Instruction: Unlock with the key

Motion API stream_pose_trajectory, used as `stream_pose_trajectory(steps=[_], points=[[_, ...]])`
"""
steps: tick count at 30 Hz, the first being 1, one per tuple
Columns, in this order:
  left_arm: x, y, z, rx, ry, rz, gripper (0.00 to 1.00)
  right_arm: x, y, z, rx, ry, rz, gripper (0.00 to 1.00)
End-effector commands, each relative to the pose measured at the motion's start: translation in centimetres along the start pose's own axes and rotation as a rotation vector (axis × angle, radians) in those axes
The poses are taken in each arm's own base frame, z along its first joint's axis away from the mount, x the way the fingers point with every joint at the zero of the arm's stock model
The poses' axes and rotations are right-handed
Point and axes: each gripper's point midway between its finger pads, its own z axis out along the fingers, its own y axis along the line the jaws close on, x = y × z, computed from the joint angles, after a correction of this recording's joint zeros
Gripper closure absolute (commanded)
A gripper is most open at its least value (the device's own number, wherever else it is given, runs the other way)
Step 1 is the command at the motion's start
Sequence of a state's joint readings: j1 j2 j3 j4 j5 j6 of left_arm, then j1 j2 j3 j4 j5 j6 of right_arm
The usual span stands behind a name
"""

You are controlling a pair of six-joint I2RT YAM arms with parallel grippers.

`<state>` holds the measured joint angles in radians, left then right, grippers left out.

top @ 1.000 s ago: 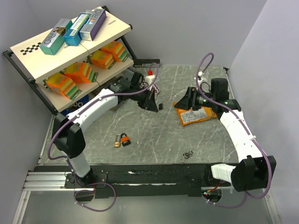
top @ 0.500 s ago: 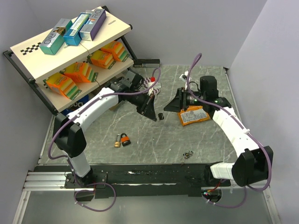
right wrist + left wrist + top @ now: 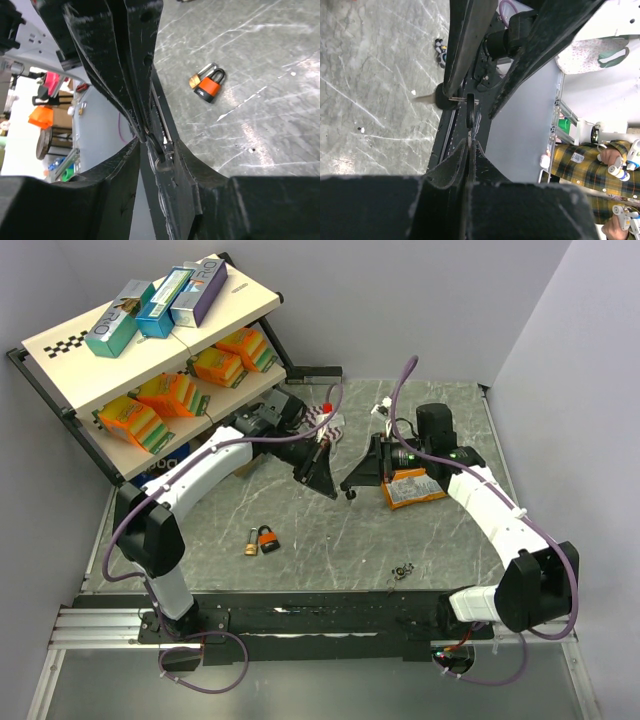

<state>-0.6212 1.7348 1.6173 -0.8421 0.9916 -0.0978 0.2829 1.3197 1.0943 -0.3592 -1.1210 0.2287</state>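
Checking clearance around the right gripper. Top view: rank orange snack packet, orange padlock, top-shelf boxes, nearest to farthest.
From the right gripper:
1. orange snack packet, just to its right.
2. orange padlock, left and toward the bases.
3. top-shelf boxes, far-left back corner.

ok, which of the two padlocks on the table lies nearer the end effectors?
The orange padlock with the dark shackle. The smaller brass padlock lies right beside it, farther left in the top view.
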Motion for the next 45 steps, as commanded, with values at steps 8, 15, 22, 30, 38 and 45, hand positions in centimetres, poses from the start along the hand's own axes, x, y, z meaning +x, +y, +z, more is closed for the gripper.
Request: stream_pose_trajectory(steps=[8,15,22,30,38,45], points=[[-2.3,-1.3,-0.7,0.061,-0.054,0.079,0.99,-1.0,2.2,0.5,-0.101,0.023,-0.089,0.79],[-4.8,0.1,-2.2,-0.014,-0.183,0.057,0.49,-1.6,2.1,0.3,-0.063,-0.019,-0.112,1.0],[-7.9,0.2,-6.3,-0.05,-0.476,0.029,0.19,-2.8,2.1,-0.4,-0.004,-0.123,-0.113,1.0],[-9.1,0.4,-8.0,-0.148,-0.588,-0.151,0.19,-3.7,2.0,-0.9,0.059,-0.185,-0.155,1.0],[-9.0,-1.1,-9.0,-0.108,-0.689,-0.106,0.19,-5.7,1.6,-1.0,0.094,-0.292,-0.109,1.0],[-10.7,-3.6,-10.7,-0.021,-0.851,-0.077,0.2,-7.7,3.0,-2.1,0.11,-0.421,-0.062,1.0]])
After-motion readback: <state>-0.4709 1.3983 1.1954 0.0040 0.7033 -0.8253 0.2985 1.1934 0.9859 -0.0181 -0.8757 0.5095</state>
